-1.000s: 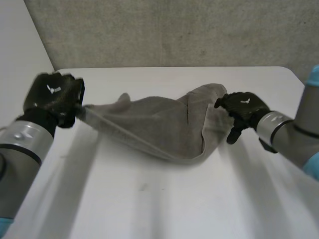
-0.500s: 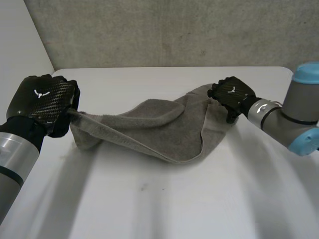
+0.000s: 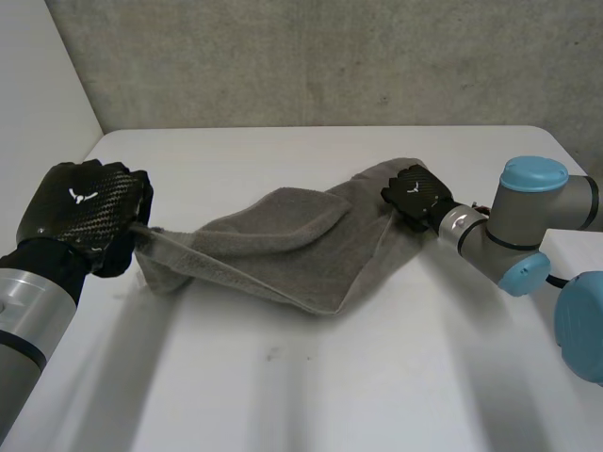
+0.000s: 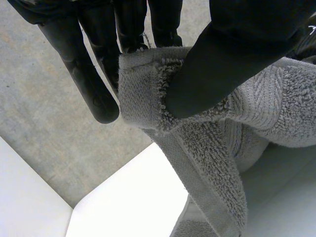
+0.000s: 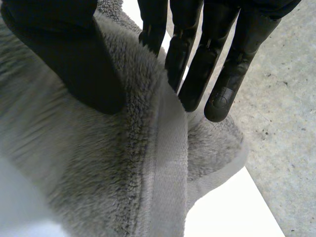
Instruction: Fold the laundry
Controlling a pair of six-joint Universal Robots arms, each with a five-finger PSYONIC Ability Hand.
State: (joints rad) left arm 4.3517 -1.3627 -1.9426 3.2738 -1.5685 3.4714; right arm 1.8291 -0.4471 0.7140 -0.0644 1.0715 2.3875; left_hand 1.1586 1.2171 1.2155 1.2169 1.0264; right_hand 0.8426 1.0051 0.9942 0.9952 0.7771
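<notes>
Right robot hand point(image 3: 415, 194) now nearer left robot hand point(image 3: 83, 213), the left tight on a towel point(image 3: 283, 240) end, the right still closing on the towel.

The towel point(image 3: 283, 240) was grey terry cloth, its pile looped and rough, with a flatter woven band along the hem. At its 9 o'clock end, the left hand point(image 3: 80, 212) had a shell of carbon-fibre weave with a faint gloss. Its fingers point(image 4: 94, 89) were smooth matt black, plastic by the look. The right hand point(image 3: 415, 193), at 3 o'clock, was black with a dull sheen. The worktop point(image 3: 330, 377) was white, smooth and matt. The wall point(image 3: 330, 56) at 12 o'clock was rough, speckled grey, like concrete.
</notes>
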